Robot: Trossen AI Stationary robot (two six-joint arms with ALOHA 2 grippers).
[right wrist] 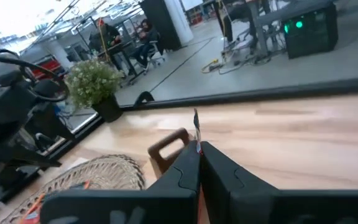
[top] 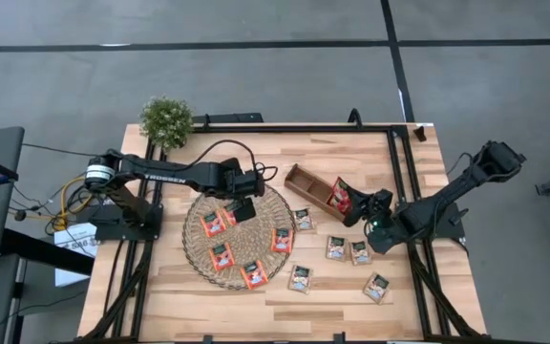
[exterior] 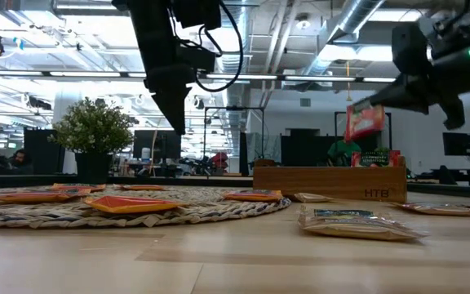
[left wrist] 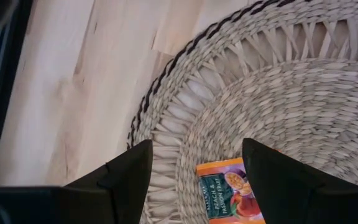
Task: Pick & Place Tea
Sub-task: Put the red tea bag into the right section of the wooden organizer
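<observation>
Both arms are dark, nearly black. The left arm carries white "TROSSEN" lettering, a silver-ringed joint near its base and looping black cables — yellow wires trail beside it. The right arm shows a small green light at its wrist, with blocky, angular black fingers.

Red-orange sachet is cut off, print perhaps unreadable.
</observation>
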